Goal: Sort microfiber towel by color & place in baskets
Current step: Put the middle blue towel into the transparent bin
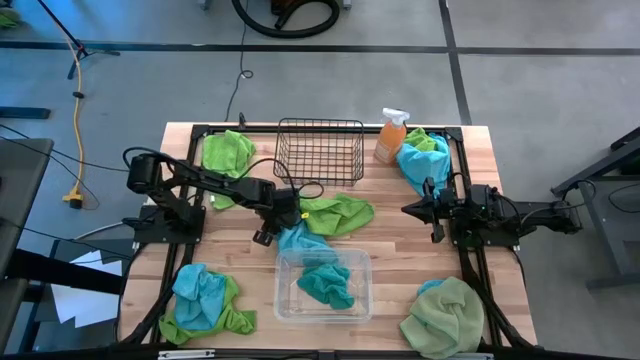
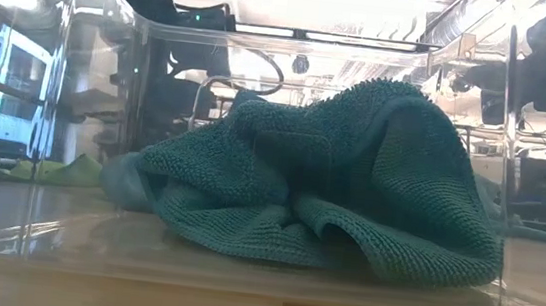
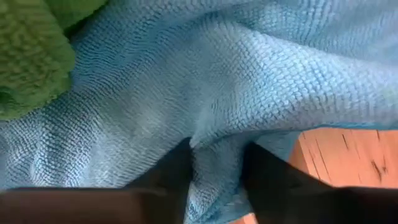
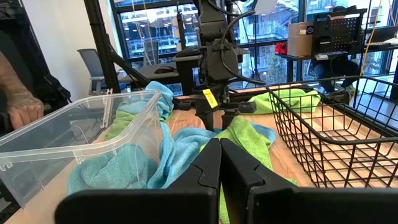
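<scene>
A turquoise towel (image 1: 303,241) lies on the table between a lime green towel (image 1: 342,212) and the clear tub (image 1: 285,262). Its near edge reaches the tub's far rim. My left gripper (image 1: 272,232) is down on it and not yet shut; the right wrist view shows that gripper (image 4: 215,122) standing over the cloth. Another turquoise towel (image 2: 350,191) lies crumpled on the tub's floor. The black wire basket (image 1: 320,150) stands at the far side. My right gripper (image 4: 219,155) is shut, touches nothing and hovers right of centre (image 1: 410,208). My left gripper is closing on a raised fold of the turquoise towel (image 3: 217,165) between its two fingers (image 3: 174,174). It comes from above, pointing down. The rest of the cloth spreads on the table beside the tub; one layer or several, I cannot tell.
An orange spray bottle (image 1: 392,135) stands right of the basket beside turquoise and green towels (image 1: 420,155). More towels lie far left (image 1: 228,152), near left (image 1: 205,300) and, pale sage, near right (image 1: 445,315). A person's hand (image 4: 22,102) shows beyond the table.
</scene>
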Robot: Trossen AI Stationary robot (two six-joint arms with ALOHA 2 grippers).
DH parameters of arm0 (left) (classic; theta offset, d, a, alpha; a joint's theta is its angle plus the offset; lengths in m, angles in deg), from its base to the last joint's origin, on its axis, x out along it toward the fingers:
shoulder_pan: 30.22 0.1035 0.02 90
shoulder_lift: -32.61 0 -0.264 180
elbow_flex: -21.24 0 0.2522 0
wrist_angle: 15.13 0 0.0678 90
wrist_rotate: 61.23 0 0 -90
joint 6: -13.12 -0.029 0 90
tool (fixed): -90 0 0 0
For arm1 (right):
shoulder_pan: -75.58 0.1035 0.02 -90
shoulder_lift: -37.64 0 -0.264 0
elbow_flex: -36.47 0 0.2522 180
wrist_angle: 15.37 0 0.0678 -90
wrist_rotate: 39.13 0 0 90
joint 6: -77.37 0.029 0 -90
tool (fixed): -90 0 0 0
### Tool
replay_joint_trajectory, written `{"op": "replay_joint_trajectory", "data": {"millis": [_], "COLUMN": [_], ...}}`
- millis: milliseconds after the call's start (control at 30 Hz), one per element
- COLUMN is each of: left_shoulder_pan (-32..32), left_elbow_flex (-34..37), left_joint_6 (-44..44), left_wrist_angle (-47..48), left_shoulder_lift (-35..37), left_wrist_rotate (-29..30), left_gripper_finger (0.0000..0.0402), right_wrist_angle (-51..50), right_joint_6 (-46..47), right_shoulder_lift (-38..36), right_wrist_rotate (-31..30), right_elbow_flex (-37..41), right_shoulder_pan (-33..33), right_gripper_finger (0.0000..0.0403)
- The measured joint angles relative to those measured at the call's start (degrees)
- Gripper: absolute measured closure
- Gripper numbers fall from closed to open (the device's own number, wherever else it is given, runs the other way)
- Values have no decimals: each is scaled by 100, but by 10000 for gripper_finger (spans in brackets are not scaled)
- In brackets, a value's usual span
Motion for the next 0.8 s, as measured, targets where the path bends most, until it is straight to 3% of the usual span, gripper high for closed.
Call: {"op": "replay_joint_trajectory", "data": {"millis": [67, 133, 333, 467, 800], "left_shoulder_pan": [64, 172, 464, 547, 758], "left_elbow_flex": [1, 3, 19, 56, 39], "left_joint_6": [89, 223, 495, 545, 493], "left_wrist_angle": [45, 92, 126, 376, 1388], "left_shoulder_lift": [-6, -11, 48, 308, 1876], "left_wrist_rotate": [-135, -352, -710, -627, -630], "left_gripper_finger": [355, 387, 398, 400, 401], "right_wrist_angle": [2, 0, 2, 0, 2], "right_joint_6": [1, 1, 0, 0, -1], "right_shoulder_lift": [0, 0, 0, 0, 0], "right_wrist_rotate": [0, 0, 0, 0, 0], "right_elbow_flex": [-1, -1, 0, -1, 1], "right_shoulder_pan": [2, 0, 2, 1, 0], "right_gripper_finger": [402, 402, 402, 402, 402]}}
